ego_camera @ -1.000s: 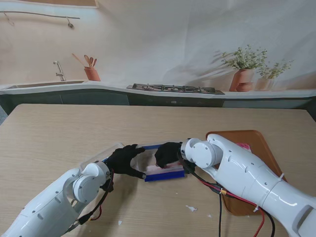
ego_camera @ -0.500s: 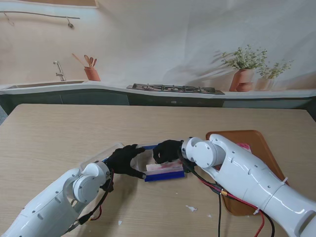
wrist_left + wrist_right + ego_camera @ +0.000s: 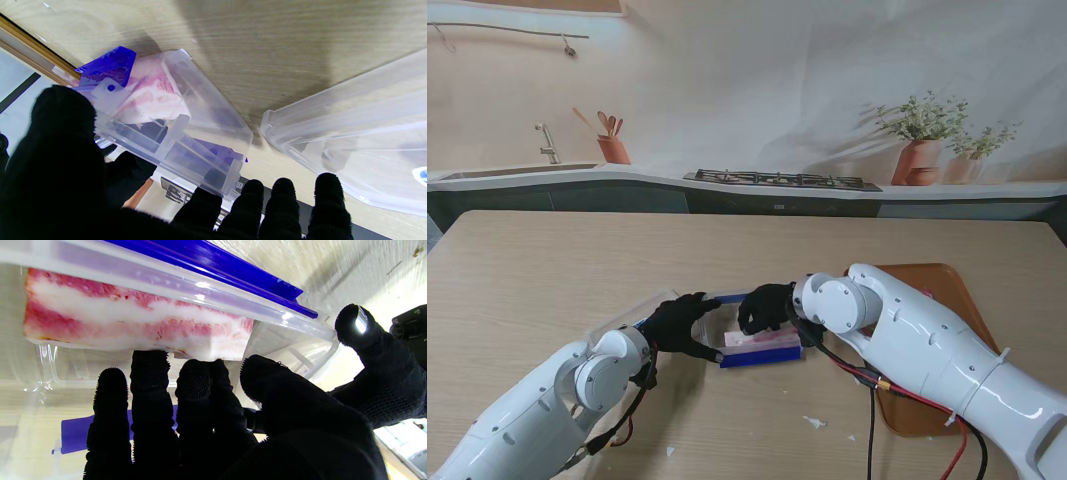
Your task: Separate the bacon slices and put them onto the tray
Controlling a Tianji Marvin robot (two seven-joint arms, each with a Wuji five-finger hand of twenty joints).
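A clear plastic box [image 3: 762, 347] with blue clips sits on the table in front of me and holds a pink and white bacon slab [image 3: 757, 339]. My left hand [image 3: 682, 322] is open at the box's left end, with the thumb [image 3: 63, 133] on its rim. My right hand [image 3: 767, 305] reaches down into the box. In the right wrist view its fingertips [image 3: 195, 373] press on the edge of the bacon [image 3: 133, 320], which lies flat in the box [image 3: 300, 350]. The orange tray [image 3: 932, 290] lies to the right, partly behind my right arm.
The box's clear lid [image 3: 632, 315] lies upside down just left of the box, also seen as the lid [image 3: 350, 133] in the left wrist view. Small white scraps [image 3: 815, 423] lie on the wood nearer to me. Red and black cables [image 3: 872, 385] hang under my right arm.
My right hand has shifted slightly left over the box, and its arm has swung with it. The left hand and the box have stayed put.
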